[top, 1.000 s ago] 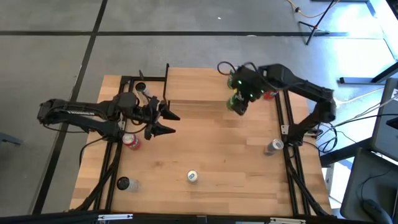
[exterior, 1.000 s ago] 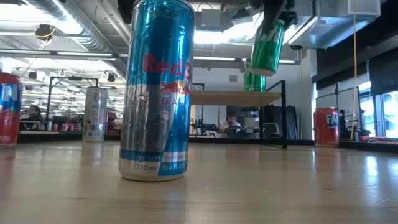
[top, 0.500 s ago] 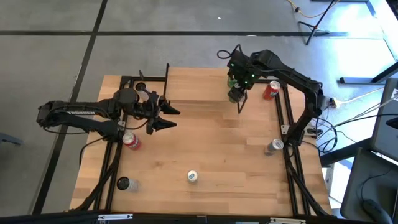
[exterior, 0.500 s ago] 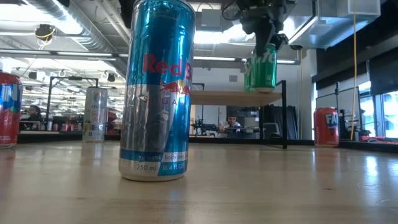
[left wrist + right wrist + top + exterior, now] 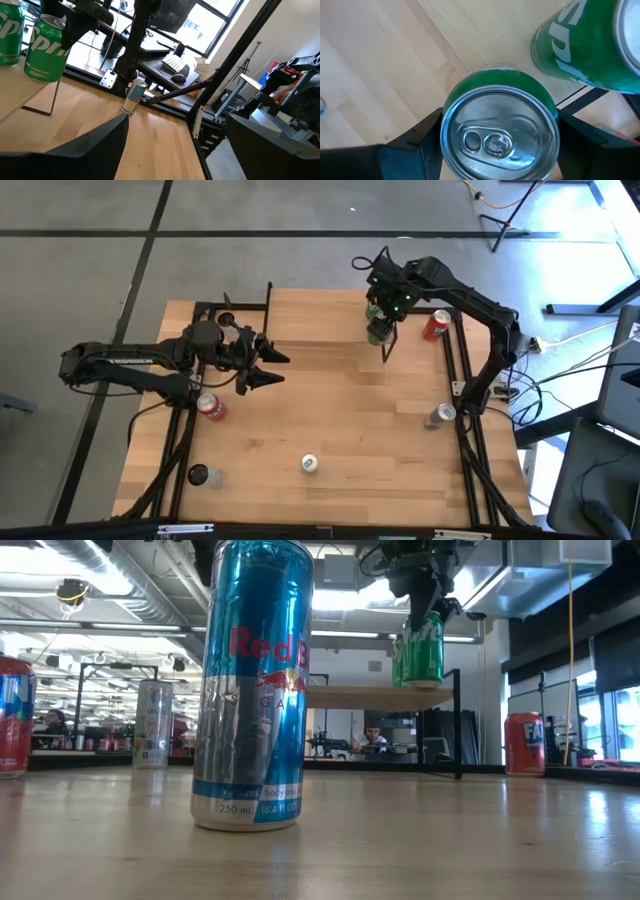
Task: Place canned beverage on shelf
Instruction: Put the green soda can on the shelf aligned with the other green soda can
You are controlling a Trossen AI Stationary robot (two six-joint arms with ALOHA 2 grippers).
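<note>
- At the far right end of the shelf point(image 5: 385, 692), a green can point(image 5: 420, 648) is pinched between the fingers of the right gripper point(image 5: 384, 322) and is down at the plank, apparently resting on it.
- A second green can point(image 5: 592, 42) already stands on the shelf just beside the held one; a collision could be caused if the held can were moved sideways, and the standing can might be tipped.
- The held can seems close to the plank's corner, so a release too near the edge could let it topple onto the table point(image 5: 350, 420).
- A drop from height, rather than a set-down, could make the can bounce or roll.
- The left gripper point(image 5: 268, 370) waits over the table's left side with its fingers spread and nothing between them.
- In the low view the can's base is shown meeting the plank, which is hidden from above.
- In the right wrist view the can's lid and both fingers at its sides are shown.
- In the low view a blue-silver can point(image 5: 252, 680) fills the foreground; from above it is only a small round top near the front edge.
</note>
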